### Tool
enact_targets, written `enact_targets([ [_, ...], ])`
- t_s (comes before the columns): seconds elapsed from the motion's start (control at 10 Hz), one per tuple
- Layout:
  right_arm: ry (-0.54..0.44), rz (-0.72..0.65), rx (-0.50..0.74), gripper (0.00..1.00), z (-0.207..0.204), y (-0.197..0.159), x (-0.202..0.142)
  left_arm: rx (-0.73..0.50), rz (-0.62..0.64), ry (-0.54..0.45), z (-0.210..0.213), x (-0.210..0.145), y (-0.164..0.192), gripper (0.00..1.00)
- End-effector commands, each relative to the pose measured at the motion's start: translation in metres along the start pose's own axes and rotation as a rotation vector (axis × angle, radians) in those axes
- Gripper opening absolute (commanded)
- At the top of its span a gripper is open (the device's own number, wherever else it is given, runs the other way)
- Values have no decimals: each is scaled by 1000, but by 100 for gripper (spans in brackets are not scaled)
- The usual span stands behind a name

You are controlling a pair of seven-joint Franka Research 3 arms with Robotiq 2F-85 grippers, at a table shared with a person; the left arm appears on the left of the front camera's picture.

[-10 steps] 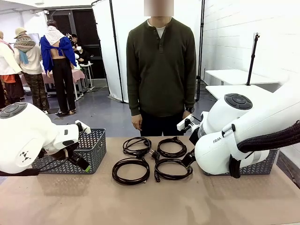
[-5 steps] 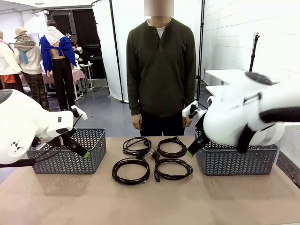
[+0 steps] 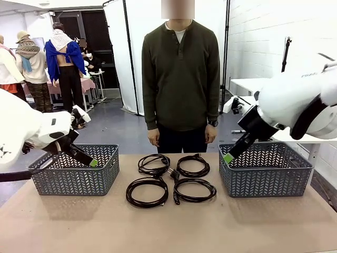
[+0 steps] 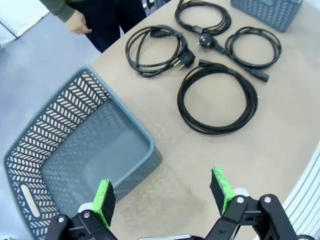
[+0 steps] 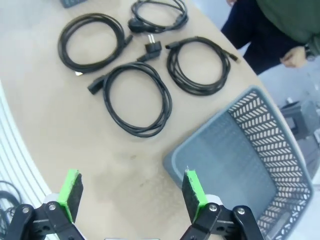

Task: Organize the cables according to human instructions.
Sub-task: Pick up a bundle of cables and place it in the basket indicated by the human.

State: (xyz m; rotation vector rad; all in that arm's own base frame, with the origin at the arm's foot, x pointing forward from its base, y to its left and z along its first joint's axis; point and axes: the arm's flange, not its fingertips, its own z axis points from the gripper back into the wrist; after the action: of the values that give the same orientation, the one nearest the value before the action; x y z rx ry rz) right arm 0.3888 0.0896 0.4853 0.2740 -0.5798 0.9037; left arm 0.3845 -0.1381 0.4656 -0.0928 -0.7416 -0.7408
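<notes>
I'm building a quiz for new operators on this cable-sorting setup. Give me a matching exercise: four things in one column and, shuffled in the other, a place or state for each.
1 cables
2 left gripper
3 right gripper
4 person's hands

A open, by the right basket
B lowered, beyond the table's far edge
C open, by the left basket
D coiled on the table between the baskets

Pairs: 1-D, 2-C, 3-A, 4-B.
</notes>
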Motion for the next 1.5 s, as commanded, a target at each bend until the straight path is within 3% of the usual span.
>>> enact_targets([
  [0.0, -66, 32, 117, 100, 4, -9, -12, -55, -24, -28, 20, -32, 2, 100],
  [0.4, -111, 28, 180, 100, 10, -8, -14, -95, -46, -66, 26, -41, 10, 100],
  [0.5, -104, 25, 191, 100, 9, -6, -10, -43, -25, -54, 24, -2, 19, 100],
  [1.4, -85, 10, 157, 100, 13, -3, -15, -43, -25, -54, 24, -2, 19, 100],
])
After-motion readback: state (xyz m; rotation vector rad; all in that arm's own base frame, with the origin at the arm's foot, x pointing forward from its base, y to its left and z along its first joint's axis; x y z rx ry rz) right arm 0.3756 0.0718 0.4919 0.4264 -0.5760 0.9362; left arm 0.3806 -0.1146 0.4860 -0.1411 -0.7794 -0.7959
